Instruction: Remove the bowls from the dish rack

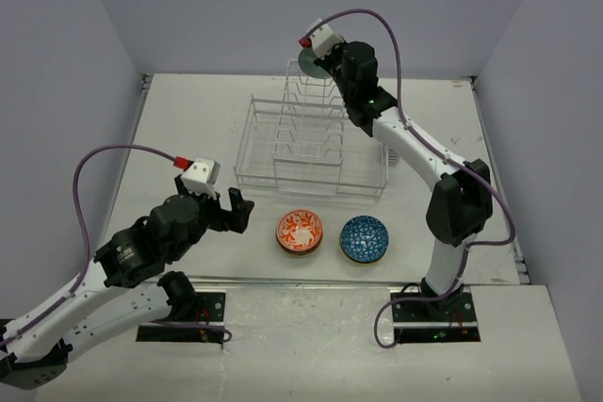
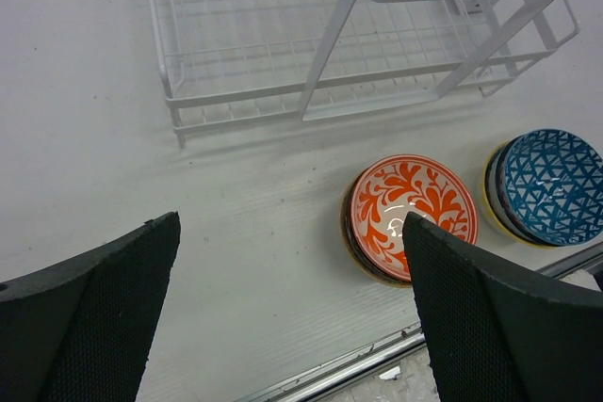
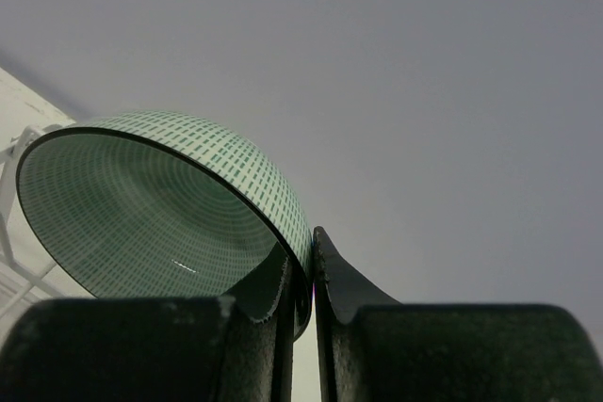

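nearly done, i'd say. left gripper open, empty, high over table front. orange bowl & blue bowl sit on the table in front of dish rack, each looks stacked on others. rack slots look bare. right gripper clamped on rim of green bowl, held high over rack's back; only this one left to set down.

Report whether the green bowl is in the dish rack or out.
Out. The right tool pinches the green bowl by its rim, held clear of the dish rack.
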{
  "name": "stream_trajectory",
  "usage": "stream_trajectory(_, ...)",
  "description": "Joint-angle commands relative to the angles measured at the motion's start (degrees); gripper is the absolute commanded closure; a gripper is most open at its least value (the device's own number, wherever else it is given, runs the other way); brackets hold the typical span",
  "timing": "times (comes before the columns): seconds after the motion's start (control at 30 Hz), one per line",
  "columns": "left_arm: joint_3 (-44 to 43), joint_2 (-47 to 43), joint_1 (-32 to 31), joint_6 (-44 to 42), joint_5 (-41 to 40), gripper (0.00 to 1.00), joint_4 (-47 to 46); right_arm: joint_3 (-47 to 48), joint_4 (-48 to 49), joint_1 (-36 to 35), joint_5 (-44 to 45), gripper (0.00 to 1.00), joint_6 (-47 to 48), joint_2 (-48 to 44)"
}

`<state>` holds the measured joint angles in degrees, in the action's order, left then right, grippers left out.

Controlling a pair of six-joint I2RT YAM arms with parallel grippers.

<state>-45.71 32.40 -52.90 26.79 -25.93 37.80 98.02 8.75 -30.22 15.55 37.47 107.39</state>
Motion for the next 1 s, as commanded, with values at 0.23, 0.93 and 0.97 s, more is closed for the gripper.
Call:
stream_trajectory(0.23, 0.5, -1.1, -0.2, -0.2, -2.4, 0.0, -2.5, 2.1, 5.5, 0.3, 3.1, 1.0, -3.2, -6.2)
stream_trajectory(0.93, 2.7, -8.2, -0.1, 2.9, -10.8, 0.0, -3.1, -14.8, -40.0, 0.4, -8.1, 1.0, -53.9, -42.3)
stream_trajectory(0.97, 2.7, -8.4, -0.1, 3.0, -10.8, 0.0, -2.9, -17.6, -44.5, 0.5, -9.0, 1.0, -55.9, -46.7)
